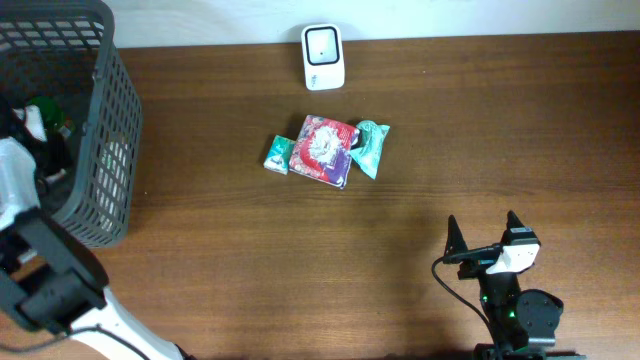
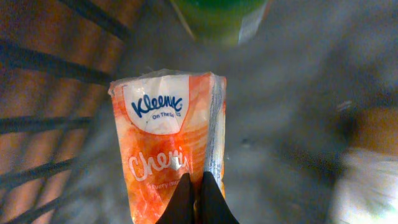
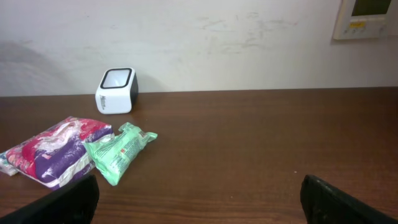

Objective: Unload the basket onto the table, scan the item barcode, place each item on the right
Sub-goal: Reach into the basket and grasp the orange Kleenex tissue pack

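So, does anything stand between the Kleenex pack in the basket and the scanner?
Yes, the basket wall. The Kleenex pack, pinched by the left gripper, lies inside and must clear its rim. Beyond, nothing blocks the way to the scanner.

I count: one scanner (image 1: 323, 56), one basket (image 1: 100, 150), three packets (image 1: 277, 154) (image 1: 325, 150) (image 1: 370, 148) on tabletop (image 1: 300, 260), one Kleenex pack (image 2: 168, 149) in basket.

A dark grey mesh basket (image 1: 110, 150) stands at the left end of the brown wooden table (image 1: 300, 270), which meets a white wall (image 3: 217, 43) bearing what may be a thermostat panel (image 3: 368, 17).
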